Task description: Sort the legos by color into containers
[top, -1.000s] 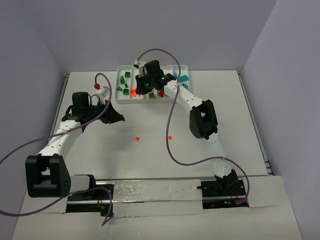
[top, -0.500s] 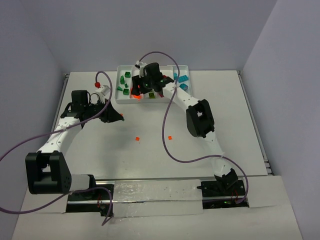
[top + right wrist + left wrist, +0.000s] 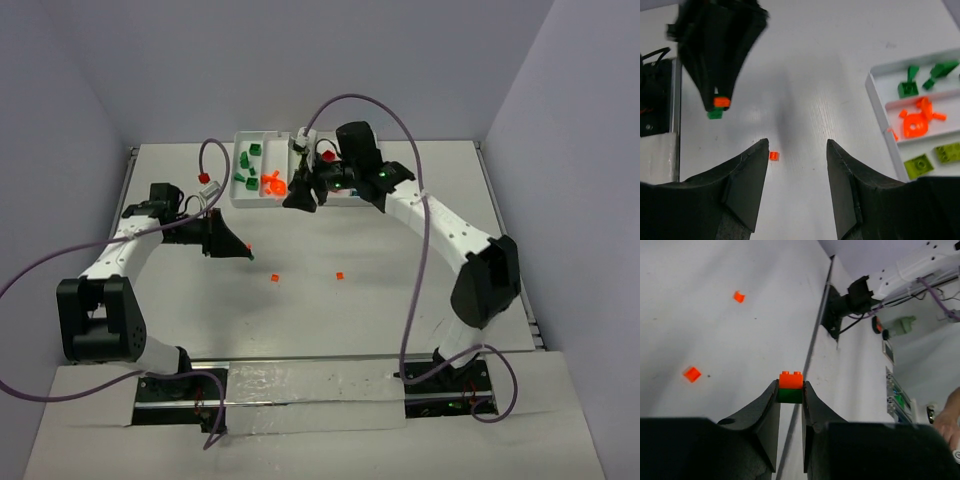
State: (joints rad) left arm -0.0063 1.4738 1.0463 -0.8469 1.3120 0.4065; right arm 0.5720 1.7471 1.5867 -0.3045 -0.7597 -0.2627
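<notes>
- The worktop (image 3: 330,330) is a flat, matt white board. Few pieces lie loose on it, so I judge the sorting well advanced.
- The tray (image 3: 265,135) sits at the far edge. It is white moulded plastic with raised rims, split into long, narrow compartments.
- The right hand (image 3: 797,150) hovers over the worktop just in front of the tray. Its dark, smooth fingers are spread and hold nothing.
- The left hand (image 3: 243,250) is out over the worktop, well apart from the tray, clamped on a small stack.
- Sorted legos lie by colour in neighbouring compartments.
  - The dark green bricks (image 3: 910,87) are in one, some blocky, some wedge-shaped.
  - The orange pieces (image 3: 915,122) are next to them, including a ring-like plate and thin slivers.
  - The lime bricks (image 3: 919,164) come after that, studded and glossy.
  - One red brick (image 3: 328,156) shows further along. The right arm hides the rest of the tray.
- The stack (image 3: 790,380) is a studded orange brick on a dark green one, hard shiny plastic pinched at the fingertips. It likely needs splitting before each half can go in.
- Two orange bits (image 3: 275,277) (image 3: 340,274) lie apart on the worktop, tiny, angular and not yet collected.
</notes>
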